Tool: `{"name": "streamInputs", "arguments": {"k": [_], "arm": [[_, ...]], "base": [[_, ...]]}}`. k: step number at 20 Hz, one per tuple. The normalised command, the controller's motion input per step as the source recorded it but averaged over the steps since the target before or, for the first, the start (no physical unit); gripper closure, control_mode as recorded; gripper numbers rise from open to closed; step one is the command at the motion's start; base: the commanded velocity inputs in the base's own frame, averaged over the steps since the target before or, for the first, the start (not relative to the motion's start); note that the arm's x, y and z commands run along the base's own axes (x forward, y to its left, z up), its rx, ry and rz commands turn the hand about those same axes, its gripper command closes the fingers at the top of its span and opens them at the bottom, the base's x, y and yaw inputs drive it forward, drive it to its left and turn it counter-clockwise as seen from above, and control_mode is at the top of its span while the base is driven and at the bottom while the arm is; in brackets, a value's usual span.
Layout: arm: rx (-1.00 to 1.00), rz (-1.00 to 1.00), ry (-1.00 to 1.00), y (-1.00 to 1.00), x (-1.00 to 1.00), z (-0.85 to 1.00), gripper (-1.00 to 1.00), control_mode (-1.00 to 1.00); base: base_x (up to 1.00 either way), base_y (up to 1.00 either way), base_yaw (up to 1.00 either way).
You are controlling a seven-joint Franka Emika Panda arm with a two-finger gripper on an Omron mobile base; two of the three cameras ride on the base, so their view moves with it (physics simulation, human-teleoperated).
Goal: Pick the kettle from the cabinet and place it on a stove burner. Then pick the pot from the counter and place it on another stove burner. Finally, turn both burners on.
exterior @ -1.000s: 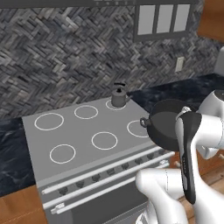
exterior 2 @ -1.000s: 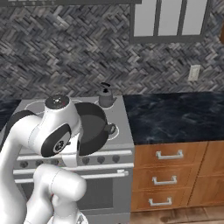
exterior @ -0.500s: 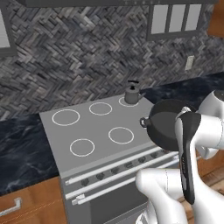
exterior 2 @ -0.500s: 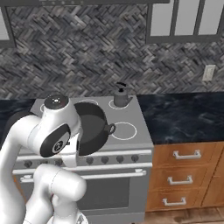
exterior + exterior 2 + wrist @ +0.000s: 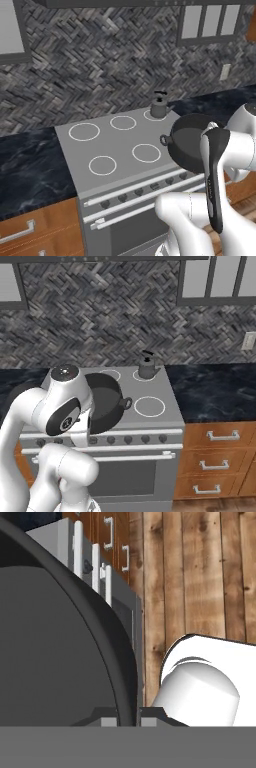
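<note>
Left base view: stove (image 5: 115, 150) has slid right as base drives | gripper (image 5: 129, 714) clamped on pot (image 5: 192, 142) rim | kettle (image 5: 159, 106) on far burner | pot placement next

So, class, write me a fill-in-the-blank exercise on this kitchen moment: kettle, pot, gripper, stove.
1. The kettle stands on a back ____ of the stove.
2. The gripper is shut on the rim of the ____.
3. The pot is carried with its opening facing ____.
4. The cooktop has ____ burner rings.

Missing words: burner; pot; up; six
</note>
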Motion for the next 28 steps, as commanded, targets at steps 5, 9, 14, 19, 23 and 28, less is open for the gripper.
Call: {"name": "streamInputs", "arguments": {"k": [5, 9, 14, 19, 23, 28], "arm": [[0.0, 0.0, 0.0, 0.0, 0.0, 0.0, 1.0, 1.0], [0.0, 0.0, 0.0, 0.0, 0.0, 0.0, 1.0, 1.0], [0.0, 0.0, 0.0, 0.0, 0.0, 0.0, 1.0, 1.0], [0.0, 0.0, 0.0, 0.0, 0.0, 0.0, 1.0, 1.0], [0.0, 0.0, 0.0, 0.0, 0.0, 0.0, 1.0, 1.0], [0.0, 0.0, 0.0, 0.0, 0.0, 0.0, 1.0, 1.0]], "base": [[0.29, 0.04, 0.01], [0.34, 0.0, 0.0], [0.32, 0.0, 0.0], [0.23, 0.0, 0.0], [0.11, 0.07, 0.0], [0.06, 0.31, 0.01]]}}
